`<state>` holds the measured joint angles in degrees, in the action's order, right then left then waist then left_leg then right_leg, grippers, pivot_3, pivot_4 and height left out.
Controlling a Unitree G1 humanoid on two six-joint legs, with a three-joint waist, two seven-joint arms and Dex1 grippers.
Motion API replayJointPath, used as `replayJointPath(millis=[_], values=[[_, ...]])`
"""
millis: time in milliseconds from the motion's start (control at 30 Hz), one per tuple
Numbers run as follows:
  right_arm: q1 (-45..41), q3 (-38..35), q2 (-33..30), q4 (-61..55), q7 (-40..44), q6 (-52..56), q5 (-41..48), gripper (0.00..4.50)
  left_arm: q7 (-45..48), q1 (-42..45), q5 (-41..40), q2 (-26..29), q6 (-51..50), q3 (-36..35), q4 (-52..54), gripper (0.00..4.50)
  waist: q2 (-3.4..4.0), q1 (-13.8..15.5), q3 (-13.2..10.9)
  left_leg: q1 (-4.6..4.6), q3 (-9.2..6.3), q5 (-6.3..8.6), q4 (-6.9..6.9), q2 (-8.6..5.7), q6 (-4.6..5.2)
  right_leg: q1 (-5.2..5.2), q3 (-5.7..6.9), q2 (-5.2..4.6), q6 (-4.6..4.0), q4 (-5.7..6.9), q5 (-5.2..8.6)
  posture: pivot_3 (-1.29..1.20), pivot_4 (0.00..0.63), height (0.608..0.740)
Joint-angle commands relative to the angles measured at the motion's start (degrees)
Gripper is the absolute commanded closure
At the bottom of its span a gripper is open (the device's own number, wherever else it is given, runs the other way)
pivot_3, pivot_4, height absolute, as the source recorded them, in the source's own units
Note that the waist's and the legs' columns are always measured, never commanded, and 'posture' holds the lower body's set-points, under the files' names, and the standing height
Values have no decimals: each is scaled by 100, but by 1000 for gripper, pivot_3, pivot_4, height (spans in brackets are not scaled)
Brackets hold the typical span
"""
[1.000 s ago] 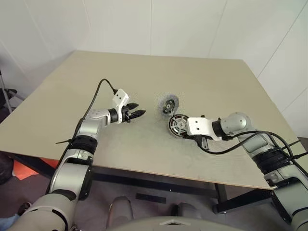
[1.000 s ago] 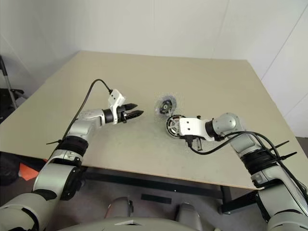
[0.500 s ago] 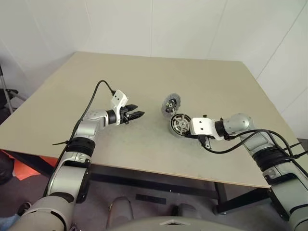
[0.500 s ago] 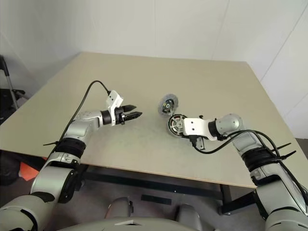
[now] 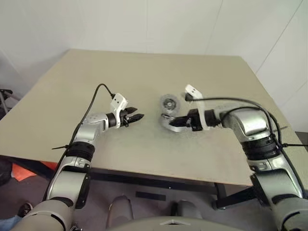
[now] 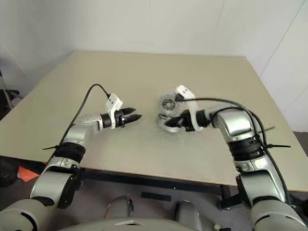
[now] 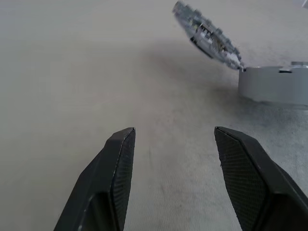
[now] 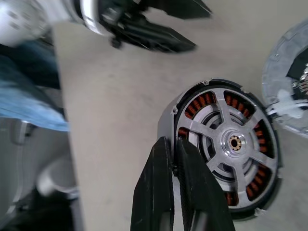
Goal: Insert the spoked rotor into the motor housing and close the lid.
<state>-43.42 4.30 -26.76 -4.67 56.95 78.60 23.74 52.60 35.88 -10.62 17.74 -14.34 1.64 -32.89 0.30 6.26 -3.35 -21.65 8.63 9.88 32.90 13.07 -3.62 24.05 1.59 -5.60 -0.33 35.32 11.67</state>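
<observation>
Desk (image 5: 96,67), pale beige, bare apart from the parts, white walls behind. Housing (image 8: 226,149) near the front edge, right of centre, spoked rotor (image 8: 233,142) seated inside. Lid (image 5: 169,102) tilted just behind it. Right gripper (image 8: 174,166) clenched at the housing rim. Left gripper (image 7: 173,144) spread, empty, well apart toward the left edge.

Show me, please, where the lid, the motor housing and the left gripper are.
lid (image 5: 169,102): left eye view, ribbed face.
motor housing (image 8: 230,144): right wrist view, silver hub.
left gripper (image 7: 174,144): left wrist view, gap between open fingertips.
</observation>
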Motion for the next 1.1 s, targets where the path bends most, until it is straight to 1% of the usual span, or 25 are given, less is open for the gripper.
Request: replayJointPath(millis=[33, 100, 200, 333, 433, 500, 600, 667, 767, 900, 967, 1000, 1067, 1100], values=[[-547, -1017, 567, 254, -797, 1325, 226, 4475, -37, -103, -109, 63, -91, -70, 377, 1728, -1, 25, 0, -9, 0, 2, 3, 7, -3, 8, 0, 8, -10, 0, 6, 0, 0, 740], [-657, -1175, 748, 519, -1176, 1390, 212, 4475, -54, -164, -123, 78, -141, -64, 479, 1728, -3, 89, 2, -15, 2, 15, 5, 22, -22, 11, 1, 22, -15, -10, 9, 0, 0, 740], [-653, -1156, 865, 716, -1566, 1336, 59, 4475, -91, -276, -151, 129, -246, -75, 661, 1728, -1, 150, 0, -14, 5, 36, 4, 43, -57, 11, 4, 27, -16, -13, 10, 0, 0, 740], [-588, -1135, 908, 762, -1818, 1174, 144, 4475, -129, -398, -184, 201, -373, -95, 859, 1728, 0, 147, 0, -2, 5, 20, 4, 52, -88, 11, 2, 33, -14, -4, 10, 0, 0, 740], [-417, -907, 834, 626, -1881, 870, 166, 4475, -135, -453, -195, 248, -438, -99, 954, 1728, 0, 138, 0, 23, 6, 6, 2, 54, -111, -1, -3, 34, -13, 10, 10, 0, 0, 740], [-259, -575, 634, 475, -1784, 420, 114, 4475, -136, -425, -199, 259, -469, -96, 954, 1728, 0, 138, 0, 45, 6, -6, -5, 54, -130, -10, -7, 35, -12, 22, 11, 0, 0, 740], [-27, -131, 223, 103, -1315, -393, 154, 4475, -123, -345, -201, 260, -496, -79, 911, 1728, 0, 147, -1, 52, 5, -13, -7, 54, -141, -14, -9, 35, -12, 30, 10, 0, 0, 740], [213, 287, -277, -407, -707, -1275, 92, 4475, -83, -292, -216, 253, -517, -62, 878, 1728, 0, 170, -1, 50, 5, -13, -6, 54, -141, -15, -9, 35, -12, 31, 10, 0, 0, 740], [497, 600, -860, -968, 59, -2625, -46, 4475, -40, -212, -223, 256, -527, -47, 803, 1728, -1, 213, -1, 49, 5, -10, -6, 55, -136, -16, -10, 37, -11, 25, 10, 0, 0, 740], [715, 863, -1408, -1307, 834, -3818, -215, 4475, 38, -99, -220, 255, -532, -21, 680, 1728, -1, 215, 0, 51, 5, -8, -4, 59, -132, -15, -10, 44, -12, 28, 11, 0, 0, 740], [883, 1020, -1828, -1492, 1504, -4391, -253, 4475, 84, -51, -224, 254, -540, -8, 634, 1728, -1, 228, 0, 51, 5, -7, 2, 59, -130, -17, -11, 43, -12, 31, 11, 0, 0, 740], [994, 1132, -2081, -1580, 1846, -4753, -353, 4475, 94, -31, -219, 254, -531, -6, 606, 1728, -1, 232, 0, 52, 5, -5, 7, 58, -126, -20, -12, 42, -12, 31, 11, 0, 0, 740], [1092, 1386, -2387, -1552, 2166, -5320, -690, 4475, 100, 12, -205, 252, -499, -8, 533, 1728, -1, 239, 0, 54, 5, 2, 13, 59, -113, -30, -12, 40, -13, 30, 11, 0, 0, 740], [1086, 1510, -2459, -1478, 2249, -5550, -860, 4317, 102, 32, -199, 250, -482, -9, 501, 1728, -1, 237, 0, 57, 5, 5, 17, 59, -109, -33, -12, 40, -13, 30, 11, 0, 0, 740]])
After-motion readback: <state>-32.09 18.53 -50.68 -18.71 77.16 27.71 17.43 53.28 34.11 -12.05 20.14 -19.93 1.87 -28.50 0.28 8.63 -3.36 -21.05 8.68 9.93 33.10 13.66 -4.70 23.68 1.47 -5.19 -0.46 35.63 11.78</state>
